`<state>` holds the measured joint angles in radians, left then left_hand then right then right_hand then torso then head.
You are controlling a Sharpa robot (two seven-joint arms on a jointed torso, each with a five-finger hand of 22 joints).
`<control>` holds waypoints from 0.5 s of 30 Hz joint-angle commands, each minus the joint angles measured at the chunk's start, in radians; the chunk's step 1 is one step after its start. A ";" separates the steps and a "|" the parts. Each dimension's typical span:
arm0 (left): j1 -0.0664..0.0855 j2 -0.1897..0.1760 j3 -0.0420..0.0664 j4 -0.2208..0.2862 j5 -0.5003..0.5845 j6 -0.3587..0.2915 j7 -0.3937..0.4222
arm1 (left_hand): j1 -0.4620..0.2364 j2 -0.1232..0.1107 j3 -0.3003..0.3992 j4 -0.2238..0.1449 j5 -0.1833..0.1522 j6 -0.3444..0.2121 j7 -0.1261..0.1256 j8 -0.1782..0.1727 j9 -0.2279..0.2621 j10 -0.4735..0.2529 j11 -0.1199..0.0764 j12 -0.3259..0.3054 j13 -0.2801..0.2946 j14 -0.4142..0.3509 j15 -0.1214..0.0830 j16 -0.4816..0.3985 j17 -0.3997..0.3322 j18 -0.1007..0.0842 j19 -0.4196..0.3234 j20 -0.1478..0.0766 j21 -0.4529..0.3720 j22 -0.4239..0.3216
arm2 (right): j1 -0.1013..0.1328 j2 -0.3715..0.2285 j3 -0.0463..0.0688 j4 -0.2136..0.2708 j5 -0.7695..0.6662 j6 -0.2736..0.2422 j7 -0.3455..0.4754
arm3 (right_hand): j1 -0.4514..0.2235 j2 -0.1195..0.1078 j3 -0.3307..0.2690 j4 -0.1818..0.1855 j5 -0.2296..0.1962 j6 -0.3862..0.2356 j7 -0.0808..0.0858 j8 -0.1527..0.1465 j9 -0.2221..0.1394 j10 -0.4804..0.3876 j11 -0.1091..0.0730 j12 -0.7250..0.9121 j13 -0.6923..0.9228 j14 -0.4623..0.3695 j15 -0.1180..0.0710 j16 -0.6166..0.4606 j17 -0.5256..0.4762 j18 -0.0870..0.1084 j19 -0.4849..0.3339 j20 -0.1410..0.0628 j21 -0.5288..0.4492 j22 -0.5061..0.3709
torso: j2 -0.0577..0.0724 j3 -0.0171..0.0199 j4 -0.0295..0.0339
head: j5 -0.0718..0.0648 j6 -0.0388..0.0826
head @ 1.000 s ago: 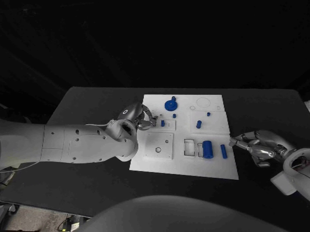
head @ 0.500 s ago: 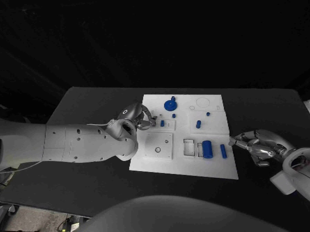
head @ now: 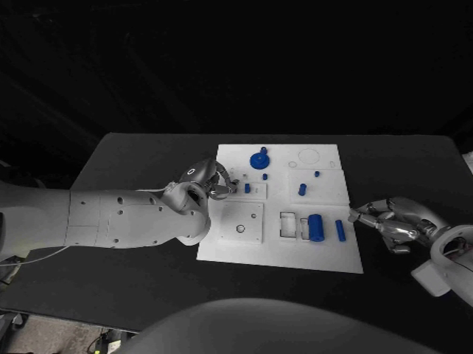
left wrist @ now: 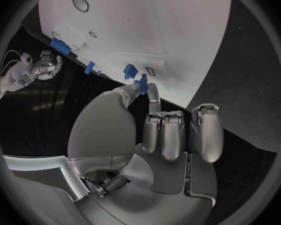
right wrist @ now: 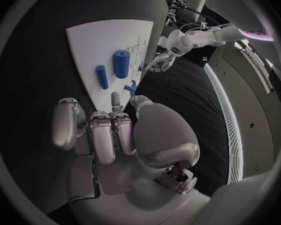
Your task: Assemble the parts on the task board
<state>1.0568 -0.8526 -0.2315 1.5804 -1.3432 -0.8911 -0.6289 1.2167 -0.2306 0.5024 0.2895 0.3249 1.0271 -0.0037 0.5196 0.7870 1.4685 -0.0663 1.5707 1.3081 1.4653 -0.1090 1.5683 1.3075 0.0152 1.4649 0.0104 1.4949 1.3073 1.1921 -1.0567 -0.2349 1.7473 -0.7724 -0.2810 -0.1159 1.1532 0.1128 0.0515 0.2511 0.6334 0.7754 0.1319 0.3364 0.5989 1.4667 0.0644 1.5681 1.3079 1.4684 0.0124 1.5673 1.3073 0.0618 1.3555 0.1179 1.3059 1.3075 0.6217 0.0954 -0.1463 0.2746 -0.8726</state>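
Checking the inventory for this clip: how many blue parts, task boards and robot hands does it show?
Blue parts: 7
White task board: 1
Silver hands, left hand and right hand: 2
Total: 10

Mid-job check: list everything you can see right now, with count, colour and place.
table: one, black, under everything.
task board: one, white, middle of the table.
parts: several, blue, on the board; a round knobbed one at the far edge, a large cylinder and a thin bar near the right edge, small pegs between.
left hand: silver, at the board's left edge, thumb and finger on a small blue part.
right hand: silver, fingers curled, beside the board's right edge.
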 commanded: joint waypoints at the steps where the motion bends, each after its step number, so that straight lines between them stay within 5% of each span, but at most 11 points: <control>1: 0.000 0.004 0.001 0.000 0.000 0.023 -0.005 | 0.007 0.000 -0.004 0.001 -0.005 0.002 -0.002 -0.002 0.001 0.102 -0.005 0.000 0.263 0.105 -0.004 0.002 0.263 0.003 0.073 -0.009 -0.003 0.240 | -0.001 0.000 0.000 0.002 -0.005 0.005 0.010 | 0.010 -0.002 0.008 0.000 0.005 -0.007 -0.001 0.005 -0.001 0.104 -0.003 0.003 0.263 0.102 -0.004 0.003 0.264 0.014 -0.006 0.001 -0.005 0.161 | 0.000 -0.0002 -0.0003 | -0.002 0.000; 15: 0.000 0.011 0.000 -0.009 -0.005 0.034 -0.015 | 0.008 0.000 -0.008 0.001 -0.010 -0.001 -0.001 -0.005 0.000 0.102 -0.004 0.000 0.263 0.105 -0.003 0.002 0.263 0.003 0.072 -0.008 -0.005 0.239 | -0.002 -0.001 0.000 0.002 -0.005 0.005 0.011 | 0.010 -0.002 0.008 0.000 0.005 -0.007 -0.001 0.005 -0.001 0.104 -0.003 0.003 0.263 0.102 -0.004 0.003 0.264 0.014 -0.006 0.001 -0.005 0.161 | 0.000 0.0001 0.0003 | -0.002 0.000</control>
<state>1.0567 -0.8440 -0.2315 1.5708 -1.3439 -0.8727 -0.6373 1.2165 -0.2306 0.5022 0.2897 0.3209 1.0254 -0.0019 0.5179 0.7853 1.4685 -0.0663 1.5707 1.3081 1.4653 -0.1090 1.5683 1.3074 0.0152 1.4649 0.0104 1.4949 1.3081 1.1917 -1.0577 -0.2349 1.7480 -0.7724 -0.2812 -0.1150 1.1532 0.1128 0.0514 0.2511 0.6333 0.7754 0.1319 0.3364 0.5989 1.4667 0.0644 1.5681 1.3078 1.4684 0.0123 1.5674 1.3080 0.0617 1.3556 0.1180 1.3060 1.3075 0.6217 0.0954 -0.1463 0.2728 -0.8726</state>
